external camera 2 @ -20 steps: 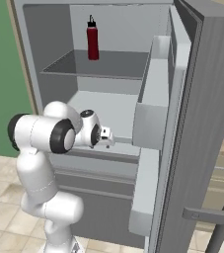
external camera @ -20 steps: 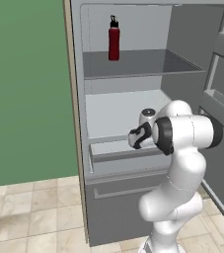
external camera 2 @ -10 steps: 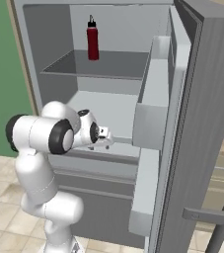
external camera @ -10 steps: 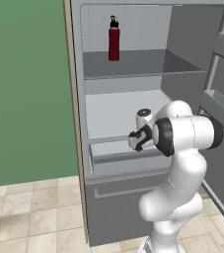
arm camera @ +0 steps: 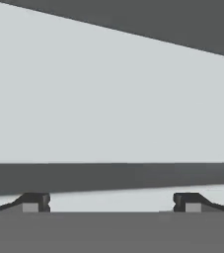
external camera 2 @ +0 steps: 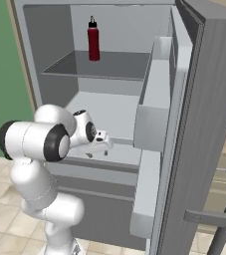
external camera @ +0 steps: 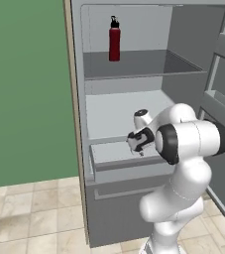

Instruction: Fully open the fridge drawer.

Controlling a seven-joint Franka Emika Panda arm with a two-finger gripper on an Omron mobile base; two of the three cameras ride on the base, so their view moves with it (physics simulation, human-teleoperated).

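Our gripper (external camera: 140,147) sits at centre frame in the left base view, hanging directly over the fridge drawer (external camera: 119,154), whose light-grey box juts slightly out of the fridge (external camera: 77,99) just below it. In the hand view the two dark fingertips (arm camera: 34,201) stand well apart at the bottom corners, so we read the fingers as spread with nothing between them. Just above the tips a darker grey strip (arm camera: 108,177) crosses the whole frame; it lies beyond them, and we take the wide grey band at the bottom, hiding the lower fingers, to be the drawer's front.

From the right base view the gripper (external camera 2: 98,146) is at centre left, over the drawer (external camera 2: 115,158) near its middle, whether touching the front edge we cannot tell. The drawer's long axis runs left to right across the fridge, so the pull has to come straight out toward our base, toward the bottom of both base views.

Room is tighter on one side: the open fridge door (external camera 2: 199,124) and its shelf bins (external camera 2: 154,104) fill the right of that view, close beside the drawer's end. The red bottle (external camera: 114,38) stands on the upper shelf (external camera: 139,67), well apart from the work. We judge the drawer only barely opened.
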